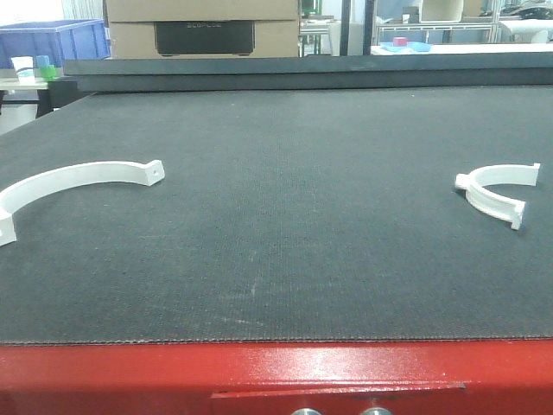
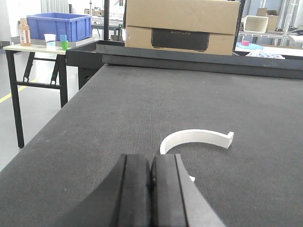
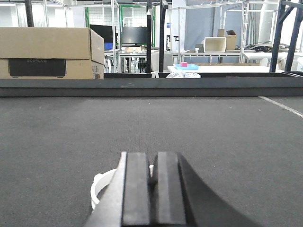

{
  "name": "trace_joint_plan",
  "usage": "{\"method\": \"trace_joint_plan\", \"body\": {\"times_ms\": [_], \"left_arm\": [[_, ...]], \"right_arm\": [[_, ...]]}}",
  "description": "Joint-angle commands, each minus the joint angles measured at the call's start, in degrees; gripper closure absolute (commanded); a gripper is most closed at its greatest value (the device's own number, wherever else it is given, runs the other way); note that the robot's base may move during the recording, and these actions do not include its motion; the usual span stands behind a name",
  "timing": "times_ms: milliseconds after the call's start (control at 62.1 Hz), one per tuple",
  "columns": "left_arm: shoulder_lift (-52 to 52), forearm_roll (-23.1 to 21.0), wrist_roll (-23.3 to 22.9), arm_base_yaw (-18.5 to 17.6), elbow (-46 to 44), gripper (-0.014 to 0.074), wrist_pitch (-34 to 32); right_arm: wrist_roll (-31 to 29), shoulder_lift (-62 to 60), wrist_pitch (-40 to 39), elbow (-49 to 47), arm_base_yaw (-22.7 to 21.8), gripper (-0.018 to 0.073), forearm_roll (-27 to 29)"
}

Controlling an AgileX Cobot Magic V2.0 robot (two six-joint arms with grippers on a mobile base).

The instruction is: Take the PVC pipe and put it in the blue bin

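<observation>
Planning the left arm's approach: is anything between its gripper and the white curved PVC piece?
Nothing visible. Only dark mat lies between the left gripper and the PVC piece, which sits just ahead and slightly right.

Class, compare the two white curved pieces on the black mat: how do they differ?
The left piece is larger, a wide arc; the right piece is smaller and tighter. The left piece opens toward the camera; the right piece opens rightward. Both are white and lie flat.

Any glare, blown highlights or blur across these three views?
Exterior front: soft throughout, background above the blue bin blown white. Left wrist: left gripper slightly blurred, mat sharp. Right wrist: right gripper dark against a bright, washed-out background.
</observation>
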Motion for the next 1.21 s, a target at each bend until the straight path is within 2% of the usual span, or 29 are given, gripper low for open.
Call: {"method": "trace_joint_plan", "body": {"times_ms": [0, 209, 290, 354, 515, 580, 644, 757, 998, 1111, 1191], "left_arm": [[-0.3, -1.4, 0.0, 0.2, -0.2, 0.0707, -3.1], [-0.3, -1.9, 0.0, 0.2, -0.2, 0.0707, -6.3], [-0.3, -1.8, 0.0, 0.2, -0.2, 0.0707, -10.9], [-0.3, -1.8, 0.0, 0.2, -0.2, 0.0707, -13.7], [-0.3, -2.0, 0.0, 0.2, -0.2, 0.0707, -13.7], [-0.3, -2.0, 0.0, 0.2, -1.6, 0.0707, -13.5], [-0.3, -2.0, 0.0, 0.2, -4.4, 0.0707, -12.7], [0.5, -2.0, 0.0, 0.2, -11.0, 0.0707, -8.9], [13.2, 0.9, 0.0, 0.2, -23.5, 0.0707, -6.7], [21.1, 0.9, 0.0, 0.2, -30.9, 0.0707, -1.1], [26.8, 0.9, 0.0, 0.2, -36.9, 0.0707, 6.0]], "right_arm": [[-0.2, -0.1, -1.2, 0.0, 0.0, 0.0728, 0.0], [-0.2, -0.1, -1.6, 0.0, 0.0, 0.0728, 0.0], [-0.2, -0.1, -4.0, 0.0, 0.0, 0.0728, 0.0], [-0.1, -0.1, -9.0, 0.0, 0.0, 0.0728, 2.0], [-0.1, -0.1, -27.0, 0.0, 0.0, 0.0728, 8.8], [-0.1, -0.1, -28.6, 0.0, 0.0, 0.0728, 10.1], [-0.1, -0.1, -27.1, -2.4, 0.0, 0.0728, 10.2], [-0.1, -0.1, -19.6, -8.8, 0.0, 0.0728, 10.2], [-0.4, 10.1, -9.4, -21.1, 0.0, 0.0728, 10.2], [-0.4, 16.4, 1.4, -28.2, 0.0, 0.0728, 10.2], [-0.4, 22.0, 8.7, -32.9, 0.0, 0.0728, 8.3]]}}
